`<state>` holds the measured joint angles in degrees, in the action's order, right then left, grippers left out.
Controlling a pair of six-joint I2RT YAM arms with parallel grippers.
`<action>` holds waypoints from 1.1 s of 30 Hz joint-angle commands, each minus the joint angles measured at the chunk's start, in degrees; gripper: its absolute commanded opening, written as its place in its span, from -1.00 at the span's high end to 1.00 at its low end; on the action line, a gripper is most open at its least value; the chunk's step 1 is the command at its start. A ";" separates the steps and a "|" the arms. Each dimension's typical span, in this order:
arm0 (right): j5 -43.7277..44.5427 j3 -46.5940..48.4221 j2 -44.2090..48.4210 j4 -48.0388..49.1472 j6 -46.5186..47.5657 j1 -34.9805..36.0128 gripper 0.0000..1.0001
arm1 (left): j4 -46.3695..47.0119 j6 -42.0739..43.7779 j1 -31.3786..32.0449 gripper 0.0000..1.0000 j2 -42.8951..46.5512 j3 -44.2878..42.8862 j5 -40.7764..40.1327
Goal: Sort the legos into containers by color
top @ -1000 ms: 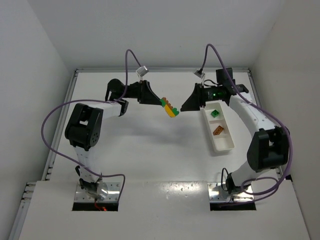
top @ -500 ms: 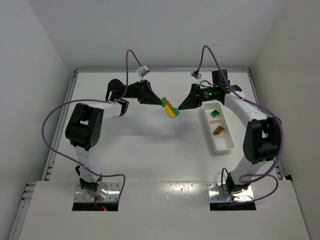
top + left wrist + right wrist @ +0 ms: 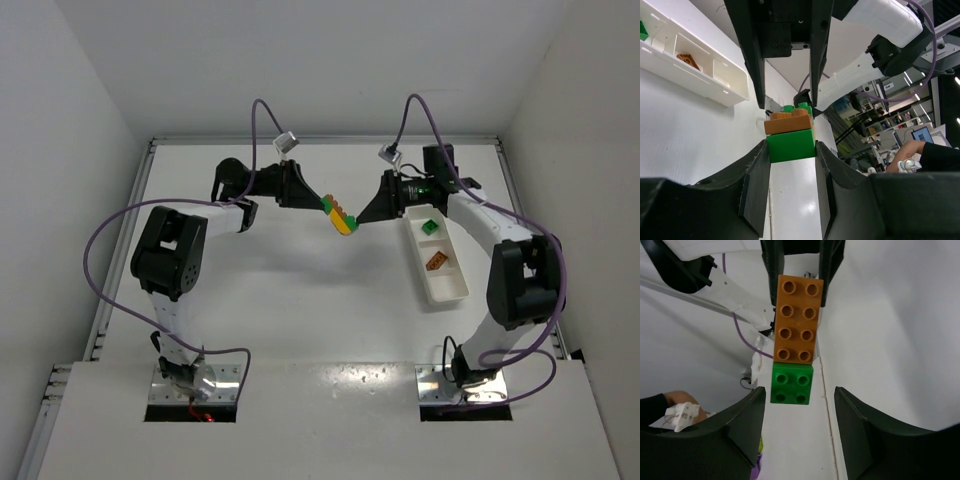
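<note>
Frankly, the pull-apart is where this could go wrong. My left gripper (image 3: 322,203) is clamped tight on the green end brick (image 3: 790,145) of a joined lego stack (image 3: 340,217), holding it in the air above the worktop (image 3: 280,290), just left of the far end of the white tray (image 3: 445,288). My right gripper (image 3: 800,412) stands partly open and holds nothing. Its fingers (image 3: 742,422) flank the small green brick (image 3: 792,385) at the stack's other end without touching it, and the long orange brick (image 3: 799,320) runs from there toward the left gripper. If I close off-centre, or catch the orange brick along with the green one, I judge the pull would lever the whole stack out of the left gripper's narrow hold and drop it on the worktop left of the tray. If the studs let go suddenly, a loose brick could flick well away from the tray. The yellow brick (image 3: 346,227) hardly shows from either wrist, so I can't tell how firmly it sits. In the tray, a green piece (image 3: 429,227) and an orange-brown piece (image 3: 436,262) lie in separate compartments, so a careless release risks mixing colours.
</note>
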<state>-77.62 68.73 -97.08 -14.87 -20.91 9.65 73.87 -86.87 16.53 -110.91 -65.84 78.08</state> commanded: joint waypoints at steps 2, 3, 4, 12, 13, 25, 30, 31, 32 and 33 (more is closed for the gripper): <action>-5.34 -1.05 3.12 8.01 -5.45 1.07 -0.15 | 18.24 0.12 0.43 0.85 -1.41 -3.58 -0.74; -5.34 -1.05 3.12 9.41 -5.98 1.07 -0.15 | 18.24 -0.40 0.43 0.85 -1.41 -3.59 -0.74; -5.95 -1.05 3.12 10.12 -7.29 1.07 -0.15 | 18.24 -0.40 0.43 0.85 -2.02 -3.59 -0.74; -5.96 -1.05 2.60 12.67 -9.76 2.83 0.10 | 19.38 -0.40 0.43 0.85 -2.55 -4.20 -1.27; -5.96 -1.05 2.60 12.68 -9.77 2.83 0.16 | 19.39 -0.93 0.43 0.85 -2.55 -4.20 -1.27; -6.49 -1.41 0.93 19.44 -15.74 2.22 0.92 | 19.91 -0.41 0.96 0.85 0.51 -0.62 -1.79; -5.34 0.96 0.93 19.97 -15.74 -3.22 1.00 | 18.52 1.79 0.96 0.85 3.59 4.58 -2.32; -5.34 1.58 0.93 19.97 -15.74 -4.02 1.00 | 18.51 2.49 0.96 0.85 4.47 5.89 -2.32; -5.34 1.58 0.93 19.97 -15.74 -4.89 1.00 | 17.99 3.02 0.96 0.88 4.48 6.42 -2.32; -5.34 2.28 0.93 19.97 -15.74 -6.38 1.00 | 17.98 3.02 0.96 0.88 5.26 6.43 -2.32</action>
<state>-80.58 67.05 -96.68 0.73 -36.10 6.22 75.16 -86.87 16.82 -109.32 -60.40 75.72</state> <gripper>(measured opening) 0.358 0.418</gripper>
